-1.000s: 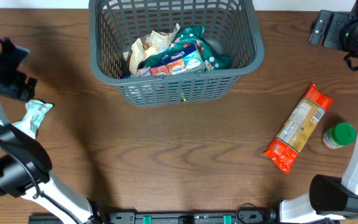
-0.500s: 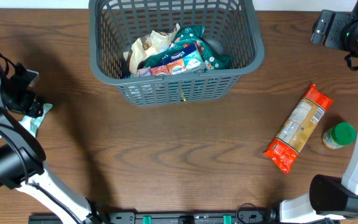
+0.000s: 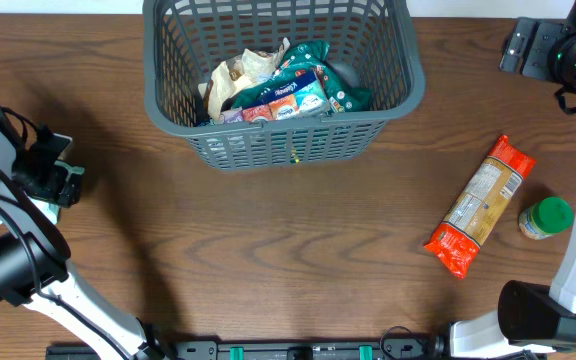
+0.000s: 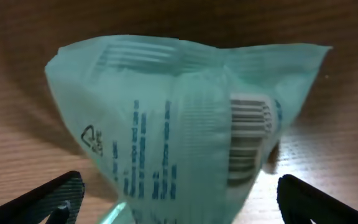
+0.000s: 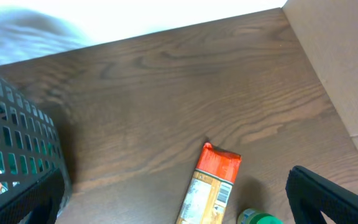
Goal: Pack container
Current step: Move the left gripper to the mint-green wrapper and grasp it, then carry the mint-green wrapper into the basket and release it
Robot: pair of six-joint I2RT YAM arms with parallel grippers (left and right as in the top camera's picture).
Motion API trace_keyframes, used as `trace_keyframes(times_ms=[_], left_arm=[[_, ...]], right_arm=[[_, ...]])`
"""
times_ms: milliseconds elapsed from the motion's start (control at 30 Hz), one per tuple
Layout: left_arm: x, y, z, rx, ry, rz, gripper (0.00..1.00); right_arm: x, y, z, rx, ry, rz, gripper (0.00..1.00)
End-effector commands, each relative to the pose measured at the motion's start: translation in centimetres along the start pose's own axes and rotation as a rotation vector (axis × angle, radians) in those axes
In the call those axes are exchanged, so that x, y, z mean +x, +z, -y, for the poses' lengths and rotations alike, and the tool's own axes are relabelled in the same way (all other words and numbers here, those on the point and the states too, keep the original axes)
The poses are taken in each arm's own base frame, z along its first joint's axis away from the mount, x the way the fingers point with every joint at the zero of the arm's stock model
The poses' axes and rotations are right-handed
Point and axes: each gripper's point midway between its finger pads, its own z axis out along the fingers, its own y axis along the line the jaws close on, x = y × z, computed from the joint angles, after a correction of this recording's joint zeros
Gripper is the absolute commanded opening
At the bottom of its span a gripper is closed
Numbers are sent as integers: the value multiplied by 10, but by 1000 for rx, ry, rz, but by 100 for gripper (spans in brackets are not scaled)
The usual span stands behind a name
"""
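The dark grey lattice basket (image 3: pixel 173 118) stands at the top middle of the table with several grocery packs inside; its corner shows in the right wrist view (image 5: pixel 17 155). A pale green pouch (image 4: pixel 179 118) lies on the table at the far left, its edge just visible under my left gripper (image 3: pixel 60 186). My left gripper (image 4: pixel 179 202) is open with its fingers either side of the pouch, close over it. My right gripper (image 3: pixel 528 48) is open and empty, raised at the far right back (image 5: pixel 179 202).
An orange pasta pack (image 3: pixel 480 205) lies slanted at the right, also in the right wrist view (image 5: pixel 210 186). A small green-lidded jar (image 3: pixel 546 218) stands just right of it (image 5: pixel 263 218). A cardboard surface (image 5: pixel 340 56) borders the table's right.
My left gripper has moved down and right onto the pale green pouch, now covering most of it from overhead. The right arm has not moved.
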Motion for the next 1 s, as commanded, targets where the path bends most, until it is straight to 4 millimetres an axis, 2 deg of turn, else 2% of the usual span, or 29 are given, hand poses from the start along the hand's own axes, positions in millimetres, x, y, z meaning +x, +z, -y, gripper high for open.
trace_keyframes(times_ms=[0, 167, 333, 467, 600, 667, 767, 867, 967], left_arm=[[1, 5, 2, 15, 11, 5, 95], [2, 5, 3, 19, 11, 2, 57], [3, 5, 4, 24, -4, -3, 35], [1, 3, 5, 22, -32, -1, 6], [-16, -14, 6, -12, -108, 37, 6], [-30, -32, 8, -38, -147, 72, 6], [-57, -73, 14, -83, -148, 145, 6], [-89, -130, 26, -136, -154, 256, 6], [-122, -201, 40, -187, -156, 403, 6]], right_arm=[[3, 1, 2, 12, -7, -12, 99], [4, 1, 2, 12, -7, -16, 99], [4, 1, 2, 12, -8, -16, 99], [4, 1, 2, 12, -7, -15, 99], [4, 1, 2, 12, -7, -15, 99], [4, 1, 2, 12, -7, -15, 99], [4, 1, 2, 12, -7, -15, 99], [4, 1, 2, 12, -8, -15, 99], [4, 1, 2, 12, -8, -16, 99]])
